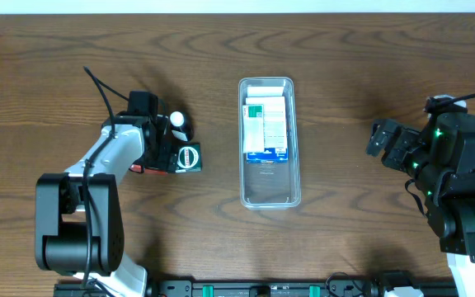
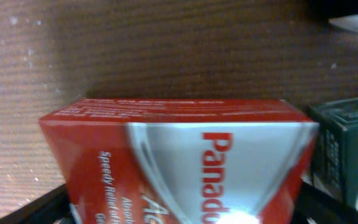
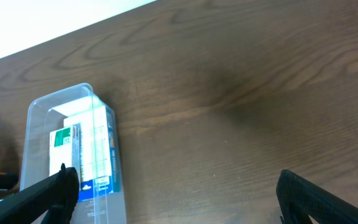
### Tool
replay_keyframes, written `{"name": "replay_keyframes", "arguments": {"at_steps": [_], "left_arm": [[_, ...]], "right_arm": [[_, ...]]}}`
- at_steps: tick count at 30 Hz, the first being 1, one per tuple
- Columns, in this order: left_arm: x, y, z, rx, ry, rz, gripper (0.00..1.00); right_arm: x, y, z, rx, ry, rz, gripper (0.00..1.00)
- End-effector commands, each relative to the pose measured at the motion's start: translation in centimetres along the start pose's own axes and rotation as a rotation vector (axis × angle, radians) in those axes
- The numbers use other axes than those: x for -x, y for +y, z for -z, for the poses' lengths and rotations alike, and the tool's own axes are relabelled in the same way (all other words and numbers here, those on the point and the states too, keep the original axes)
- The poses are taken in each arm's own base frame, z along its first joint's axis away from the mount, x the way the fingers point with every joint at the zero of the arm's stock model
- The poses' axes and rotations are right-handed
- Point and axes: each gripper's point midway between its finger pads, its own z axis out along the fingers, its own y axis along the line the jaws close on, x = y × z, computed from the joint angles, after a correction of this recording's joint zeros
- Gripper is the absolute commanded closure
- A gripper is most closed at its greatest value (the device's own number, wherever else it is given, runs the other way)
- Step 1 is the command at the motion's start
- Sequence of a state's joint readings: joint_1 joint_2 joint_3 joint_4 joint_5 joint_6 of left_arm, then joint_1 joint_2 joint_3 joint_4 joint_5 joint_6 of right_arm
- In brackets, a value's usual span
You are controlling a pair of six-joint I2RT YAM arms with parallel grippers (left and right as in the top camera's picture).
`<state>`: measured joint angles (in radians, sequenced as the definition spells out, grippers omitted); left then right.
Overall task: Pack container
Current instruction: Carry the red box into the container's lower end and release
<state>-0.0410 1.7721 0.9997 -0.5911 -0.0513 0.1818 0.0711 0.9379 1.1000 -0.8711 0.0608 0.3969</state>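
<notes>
left gripper (image 1: 157,157) straddles a red panadol box (image 2: 185,162); whether the jaws clamp it cannot be told. a dark green box (image 1: 190,157) sits just beside. right gripper (image 3: 178,186) is spread wide, empty, over the table (image 3: 241,93). the container (image 1: 269,188), clear, long and round-cornered, lies mid-table between the arms, with a white and green carton and a white and blue one (image 1: 266,128) in its far half.

The container (image 1: 269,186) is clear glossy plastic, the table (image 1: 369,66) grained matt wood, the red box (image 2: 185,155) glossy printed cardboard.
</notes>
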Motion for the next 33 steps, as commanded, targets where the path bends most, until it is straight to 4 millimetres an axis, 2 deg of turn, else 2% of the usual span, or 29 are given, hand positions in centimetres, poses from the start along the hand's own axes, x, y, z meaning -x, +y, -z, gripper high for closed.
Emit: {"name": "replay_keyframes", "arguments": {"at_steps": [1,6,13,18,22,25,30,33], "left_arm": [[0.2,0.1,-0.2,0.001,0.005,-0.008,0.17],[0.4,0.2,0.3,0.003,-0.008,0.005,0.28],[0.8,0.5,2.4,0.009,-0.061,0.048,0.3],[0.9,1.0,6.3,0.02,-0.144,0.057,0.3],[0.3,0.9,10.3,0.017,-0.225,0.111,0.29],[-0.3,-0.6,13.3,-0.047,-0.296,0.131,0.29],[-0.8,-5.7,18.0,-0.244,-0.417,0.152,0.29],[-1.2,-8.5,19.8,-0.323,-0.453,0.163,0.29]], "right_arm": [[0.3,-0.4,0.1,-0.014,-0.011,-0.005,0.01],[0.3,-0.4,0.1,-0.014,-0.011,-0.005,0.01],[0.3,-0.4,0.1,-0.015,-0.011,-0.005,0.01],[0.3,-0.4,0.1,-0.014,-0.011,-0.005,0.01],[0.3,-0.4,0.1,-0.014,-0.011,-0.005,0.01],[0.3,-0.4,0.1,-0.014,-0.01,-0.005,0.01],[0.3,-0.4,0.1,-0.014,-0.011,-0.005,0.01],[0.3,-0.4,0.1,-0.014,-0.011,-0.005,0.01]]}}
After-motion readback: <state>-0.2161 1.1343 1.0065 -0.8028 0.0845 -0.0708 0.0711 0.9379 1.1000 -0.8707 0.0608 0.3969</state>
